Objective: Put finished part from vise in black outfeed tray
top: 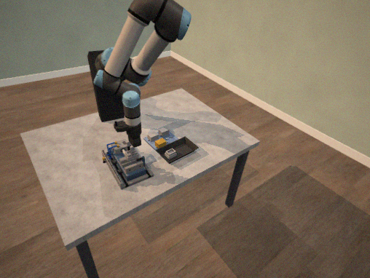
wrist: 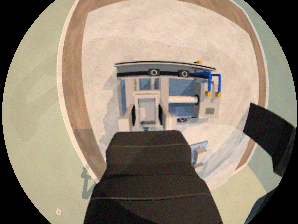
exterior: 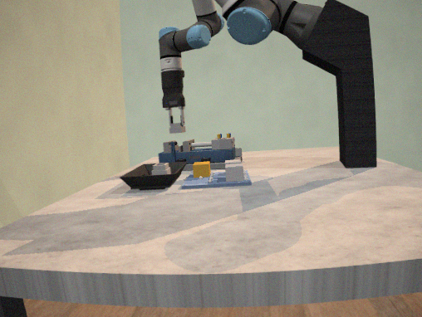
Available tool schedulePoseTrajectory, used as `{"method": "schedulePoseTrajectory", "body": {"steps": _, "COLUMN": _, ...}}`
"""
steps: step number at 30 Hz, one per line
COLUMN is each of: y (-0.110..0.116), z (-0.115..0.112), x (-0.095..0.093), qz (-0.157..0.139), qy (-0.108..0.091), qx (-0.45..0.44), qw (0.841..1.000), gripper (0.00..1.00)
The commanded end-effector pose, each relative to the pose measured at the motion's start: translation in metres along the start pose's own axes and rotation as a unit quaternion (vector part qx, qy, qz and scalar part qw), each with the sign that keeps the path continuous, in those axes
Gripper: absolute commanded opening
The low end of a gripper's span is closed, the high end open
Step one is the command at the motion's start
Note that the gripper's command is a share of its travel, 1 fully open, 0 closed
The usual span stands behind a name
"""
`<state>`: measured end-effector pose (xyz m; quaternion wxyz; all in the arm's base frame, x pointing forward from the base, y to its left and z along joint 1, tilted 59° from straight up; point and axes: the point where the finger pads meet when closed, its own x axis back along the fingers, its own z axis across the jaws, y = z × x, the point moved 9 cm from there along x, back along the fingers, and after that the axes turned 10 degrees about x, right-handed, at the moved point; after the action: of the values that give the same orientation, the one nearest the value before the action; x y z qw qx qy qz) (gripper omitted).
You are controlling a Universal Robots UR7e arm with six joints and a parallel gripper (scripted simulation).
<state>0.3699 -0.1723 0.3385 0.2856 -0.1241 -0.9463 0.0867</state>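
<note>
The small grey block (exterior: 177, 128) hangs pinched in the gripper (exterior: 177, 121), above the vise (exterior: 199, 154). It looks rigid and light (smooth sides could slip); a flat-sided grip suits. The black tray (exterior: 137, 181) sits nearby on the table (exterior: 249, 232).

table (top: 54, 153) | vise (top: 127, 169) | black tray (top: 187, 147) | blue plate (exterior: 241, 181)

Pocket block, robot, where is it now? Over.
End effector shut on small grey pocket block. Block above blue vise. Black outfeed tray ahead, nothing between.
</note>
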Motion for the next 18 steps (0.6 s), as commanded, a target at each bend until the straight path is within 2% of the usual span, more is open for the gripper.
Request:
{"method": "schedulePoseTrajectory", "body": {"steps": 1, "y": 0.002, "z": -0.001, "x": 0.0, "qz": 0.0, "qy": 0.0, "qx": 0.001, "qw": 1.0, "gripper": 0.0}}
{"method": "schedulePoseTrajectory", "body": {"steps": 18, "y": 0.023, "z": -0.003, "x": 0.0, "qz": 0.0, "qy": 0.0, "qx": 0.004, "qw": 1.0, "gripper": 0.0}}
